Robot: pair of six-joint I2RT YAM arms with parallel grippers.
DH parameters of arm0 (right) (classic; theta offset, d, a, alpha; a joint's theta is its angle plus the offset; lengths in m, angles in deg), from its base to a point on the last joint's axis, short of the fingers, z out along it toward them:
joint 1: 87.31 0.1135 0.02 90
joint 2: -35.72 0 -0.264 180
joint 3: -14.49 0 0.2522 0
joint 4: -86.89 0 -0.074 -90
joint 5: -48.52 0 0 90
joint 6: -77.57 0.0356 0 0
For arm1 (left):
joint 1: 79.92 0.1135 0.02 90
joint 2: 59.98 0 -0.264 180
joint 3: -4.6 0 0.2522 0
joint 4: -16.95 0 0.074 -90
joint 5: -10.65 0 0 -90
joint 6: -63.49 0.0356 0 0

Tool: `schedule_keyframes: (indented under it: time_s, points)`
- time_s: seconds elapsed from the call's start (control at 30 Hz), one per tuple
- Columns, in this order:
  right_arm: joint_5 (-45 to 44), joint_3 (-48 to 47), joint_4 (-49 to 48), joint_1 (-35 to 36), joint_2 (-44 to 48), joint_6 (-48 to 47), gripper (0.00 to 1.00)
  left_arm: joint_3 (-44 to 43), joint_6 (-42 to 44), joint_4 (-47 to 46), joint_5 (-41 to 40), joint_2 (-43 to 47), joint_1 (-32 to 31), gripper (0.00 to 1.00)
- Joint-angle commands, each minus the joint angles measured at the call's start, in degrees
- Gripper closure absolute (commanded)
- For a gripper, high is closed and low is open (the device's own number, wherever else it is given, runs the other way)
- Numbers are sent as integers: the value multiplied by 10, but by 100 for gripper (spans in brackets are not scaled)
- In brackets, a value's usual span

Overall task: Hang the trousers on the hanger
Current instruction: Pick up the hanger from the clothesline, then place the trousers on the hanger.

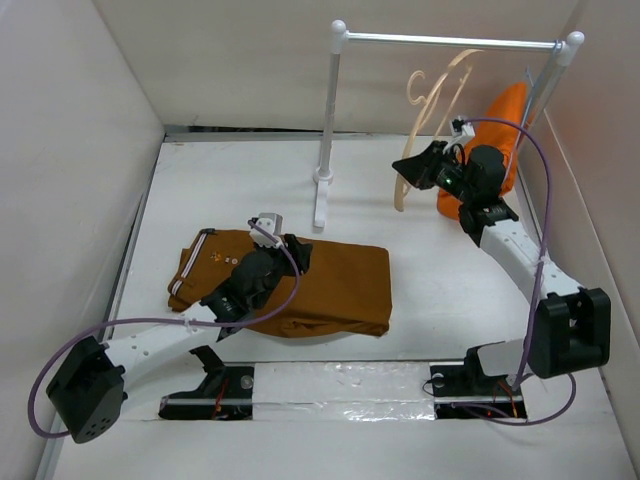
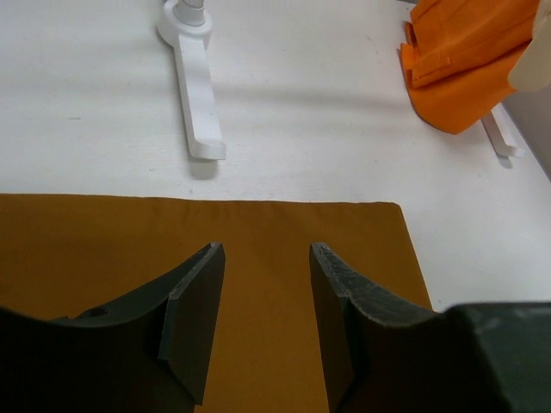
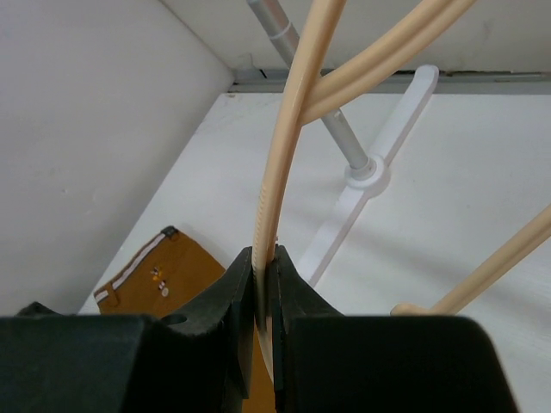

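The rust-brown trousers lie folded flat on the table, striped waistband to the left. My left gripper hovers low over their middle, open and empty; in the left wrist view only brown cloth shows between the fingers. The pale wooden hanger is tilted, its hook free of the white rack's rod. My right gripper is shut on one of the hanger's thin beige bars; the right wrist view shows the gripper pinching it, with the trousers on the table beyond.
A white clothes rack stands at the back, its foot just beyond the trousers' far edge. A bright orange garment hangs at the rack's right end. White walls close in on the left, back and right.
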Motion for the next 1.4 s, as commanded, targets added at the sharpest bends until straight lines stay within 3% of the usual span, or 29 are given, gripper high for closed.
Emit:
schedule_keyframes:
  time_s: [0.0,0.07,0.4,0.53,0.67,0.87,1.1,1.37]
  points:
    - [20,14,-13,-4,40,-53,100,-5,11,-59,37,13,1,58]
    - [14,53,8,11,68,-68,100,-29,0,-56,71,8,1,55]
    - [12,327,-12,58,194,-88,100,-149,-31,-73,67,-81,-69,49]
    - [6,384,29,68,274,-95,100,-186,-59,-105,100,-129,-74,46]
    - [10,418,87,73,359,-98,100,-222,-68,-127,112,-194,-96,44]
    - [15,457,125,85,418,-88,100,-262,-86,-156,124,-265,-103,44]
    - [6,475,158,90,463,-90,100,-245,-95,-228,140,-281,-109,45]
    - [11,481,163,108,469,-86,100,-317,-89,-147,109,-351,-109,56]
